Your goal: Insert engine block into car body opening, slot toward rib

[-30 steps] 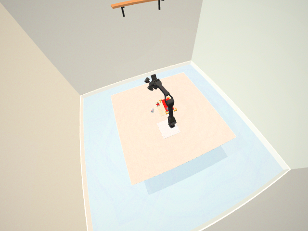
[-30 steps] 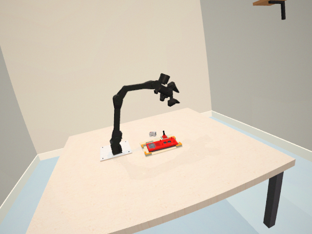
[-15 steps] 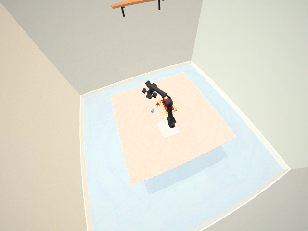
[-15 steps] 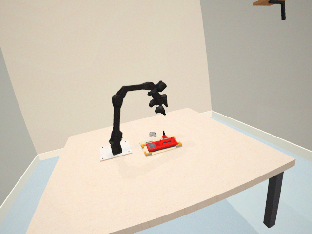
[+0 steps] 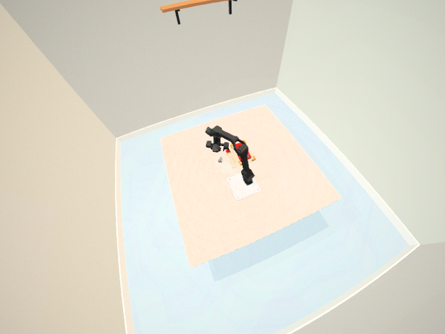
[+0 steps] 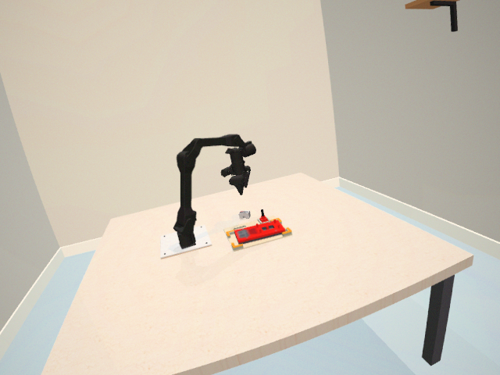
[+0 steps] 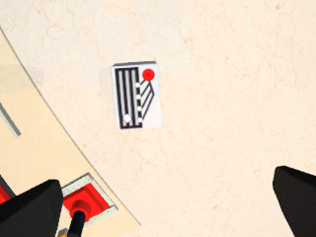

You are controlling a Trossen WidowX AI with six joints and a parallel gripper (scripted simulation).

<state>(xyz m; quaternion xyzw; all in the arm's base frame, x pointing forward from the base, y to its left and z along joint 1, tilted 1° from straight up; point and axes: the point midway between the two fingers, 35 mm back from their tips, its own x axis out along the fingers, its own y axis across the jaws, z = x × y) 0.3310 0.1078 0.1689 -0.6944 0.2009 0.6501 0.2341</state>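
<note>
Pale walls (image 5: 215, 72) (image 6: 201, 80) and a light-blue floor (image 5: 161, 294) (image 6: 68, 278) frame a pale bench (image 5: 287, 161) (image 6: 121, 282) (image 7: 222, 148), where the engine block (image 5: 220, 159) (image 6: 244, 214) (image 7: 137, 96) lies outside the red car body (image 5: 248, 156) (image 6: 260, 231).
The block rests on the bench beside a cream board (image 5: 233, 161) (image 6: 258, 245) (image 7: 30, 118) bearing the car body and a red piece (image 5: 228, 151) (image 6: 263, 219) (image 7: 94, 198) with a black stem. Above, the fingers (image 5: 226, 145) (image 6: 241, 189) stand wide apart, gripping nothing. The black arm (image 5: 245, 161) (image 6: 185, 181) hides part of the car body from the top view; the wrist view crops both fingers, and the wall shelf (image 5: 194, 5) (image 6: 419, 5) is cut off in the other two. The block's slot is hard to make out.
</note>
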